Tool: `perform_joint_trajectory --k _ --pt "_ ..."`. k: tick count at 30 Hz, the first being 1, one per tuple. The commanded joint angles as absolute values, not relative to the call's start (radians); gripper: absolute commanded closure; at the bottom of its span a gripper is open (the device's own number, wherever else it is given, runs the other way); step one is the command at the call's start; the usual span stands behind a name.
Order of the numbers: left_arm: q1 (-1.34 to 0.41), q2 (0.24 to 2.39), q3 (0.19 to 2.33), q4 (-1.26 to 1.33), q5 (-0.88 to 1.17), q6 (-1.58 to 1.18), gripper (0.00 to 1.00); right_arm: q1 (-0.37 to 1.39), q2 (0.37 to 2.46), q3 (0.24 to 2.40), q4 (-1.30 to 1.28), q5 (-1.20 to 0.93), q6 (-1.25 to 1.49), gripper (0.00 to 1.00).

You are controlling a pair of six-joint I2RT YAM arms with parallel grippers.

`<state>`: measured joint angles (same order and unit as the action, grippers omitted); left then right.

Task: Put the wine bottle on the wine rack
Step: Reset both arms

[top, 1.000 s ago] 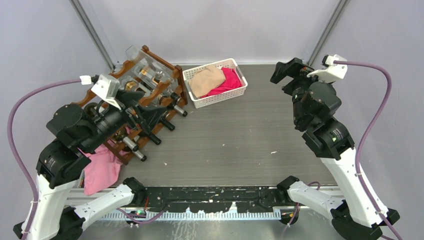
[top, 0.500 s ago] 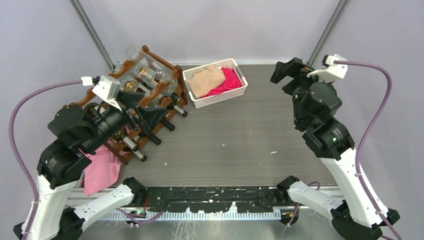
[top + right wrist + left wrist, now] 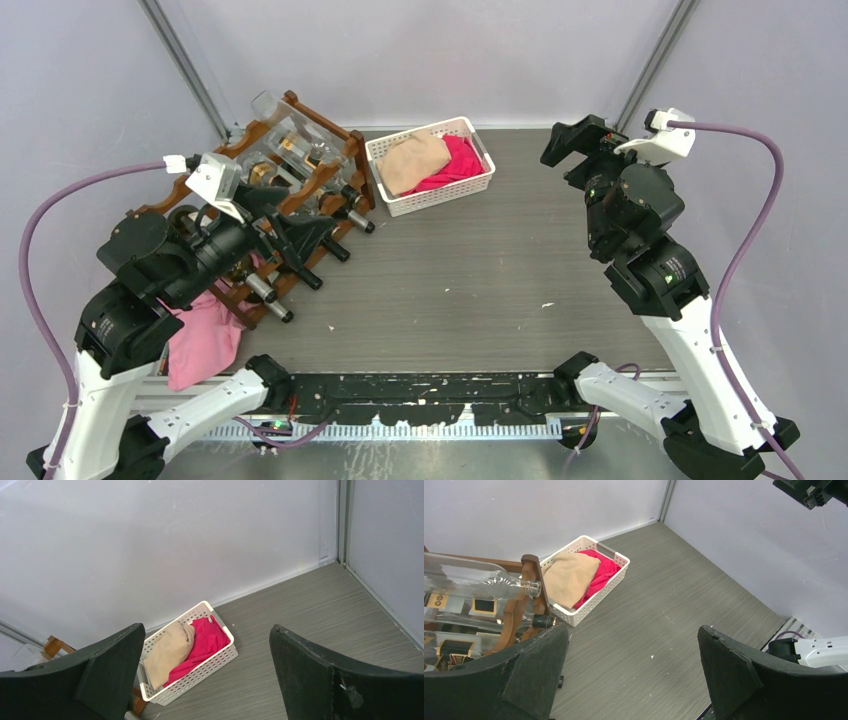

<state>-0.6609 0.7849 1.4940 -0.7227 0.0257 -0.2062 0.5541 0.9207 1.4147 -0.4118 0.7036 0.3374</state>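
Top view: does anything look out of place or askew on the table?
A pink cloth lies crumpled at the near left edge beside the wine rack, reaching the table's front edge; other cloths sit in the white basket.

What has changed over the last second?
The left gripper barely moved, open and empty. The right gripper, also open, the wine rack, its bottles and the white basket stayed put.
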Motion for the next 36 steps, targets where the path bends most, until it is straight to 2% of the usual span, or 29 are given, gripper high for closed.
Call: perform_joint_trajectory --k 1,36 --pt "-0.658 0.774 1.491 -0.675 0.014 -0.206 0.0 0.553 0.91 1.413 -0.35 0.703 0.327 0.0" --pt "-0.658 0.773 1.48 -0.677 0.009 -0.201 0.0 0.554 0.893 1.386 -0.324 0.704 0.322 0.0"
